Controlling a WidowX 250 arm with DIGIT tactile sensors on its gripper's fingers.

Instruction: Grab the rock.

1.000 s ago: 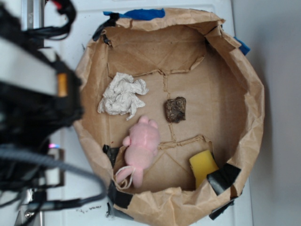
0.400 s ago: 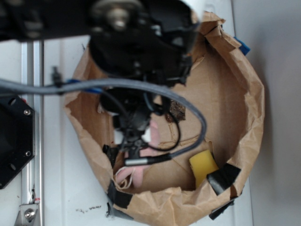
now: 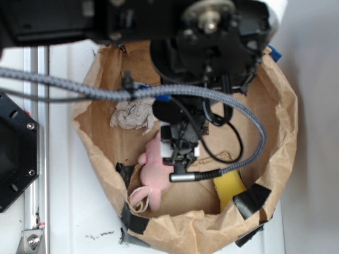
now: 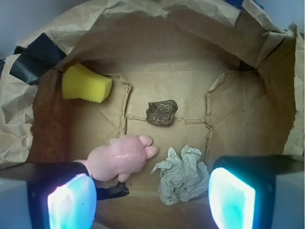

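Rock (image 4: 162,113) hidden in exterior view

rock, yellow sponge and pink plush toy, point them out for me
rock (image 4: 162,113), wrist view, middle of its lumpy top
yellow sponge (image 4: 86,85), wrist view, centre of the block
pink plush toy (image 4: 120,158), wrist view, middle of its body

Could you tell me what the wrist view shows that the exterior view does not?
Only the wrist view shows the rock, lying free on the bag floor, and the open hand above it. Only the exterior view shows the robot arm and its cable, which hide the rock. Both show the pink plush toy, white paper wad and yellow sponge.
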